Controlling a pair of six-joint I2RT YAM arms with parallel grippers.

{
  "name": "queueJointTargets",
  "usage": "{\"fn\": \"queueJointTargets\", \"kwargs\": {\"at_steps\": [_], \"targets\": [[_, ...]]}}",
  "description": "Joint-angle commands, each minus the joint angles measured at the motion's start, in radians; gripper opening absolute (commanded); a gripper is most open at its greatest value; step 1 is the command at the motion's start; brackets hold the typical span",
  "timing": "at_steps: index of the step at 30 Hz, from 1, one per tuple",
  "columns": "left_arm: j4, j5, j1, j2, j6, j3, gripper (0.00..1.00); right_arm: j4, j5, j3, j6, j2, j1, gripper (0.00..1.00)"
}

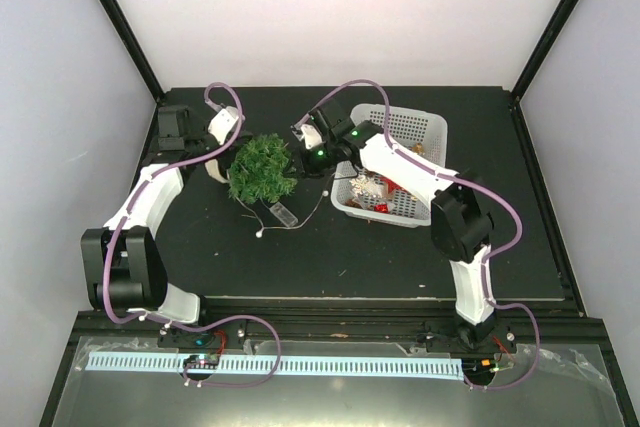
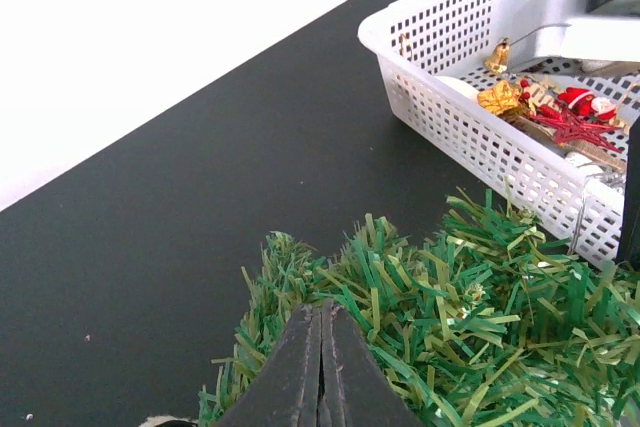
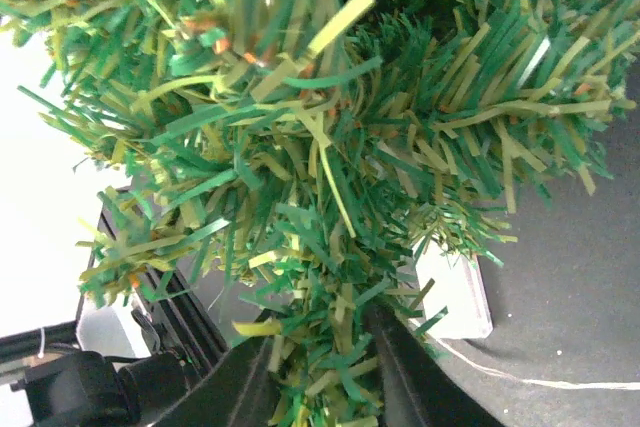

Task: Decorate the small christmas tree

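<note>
Top view: one small christmas tree [image 1: 262, 169] standing left of centre on the black table [image 1: 330, 257]. One white basket [image 1: 430, 127] at its 3 o'clock, one small clear box [image 1: 283, 212] at its 6 o'clock.

Left wrist: left gripper [image 2: 322, 312] over the needles, fingers pressed together. Basket ornaments jumbled, hard to count.

Right wrist: right gripper [image 3: 320, 342] in the branches, fingers apart with needles between. Cannot tell whether gripping. Tree cut off by the frame.
</note>
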Motion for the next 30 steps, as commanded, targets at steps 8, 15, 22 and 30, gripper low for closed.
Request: {"fn": "queueJointTargets", "kwargs": {"at_steps": [8, 15, 22, 30], "targets": [[-0.032, 0.089, 0.004, -0.039, -0.021, 0.058, 0.02, -0.046, 0.109, 0.109, -0.049, -0.017, 0.000, 0.01], [-0.081, 0.150, 0.004, -0.049, -0.095, 0.096, 0.01, -0.302, 0.159, 0.486, -0.103, 0.007, 0.000, 0.01], [-0.074, 0.219, -0.019, -0.034, -0.224, 0.077, 0.02, -0.445, 0.132, 0.710, -0.097, 0.058, -0.008, 0.01], [-0.097, 0.214, -0.062, -0.029, -0.234, 0.047, 0.02, -0.447, 0.139, 0.602, -0.109, 0.025, -0.010, 0.01]]}}
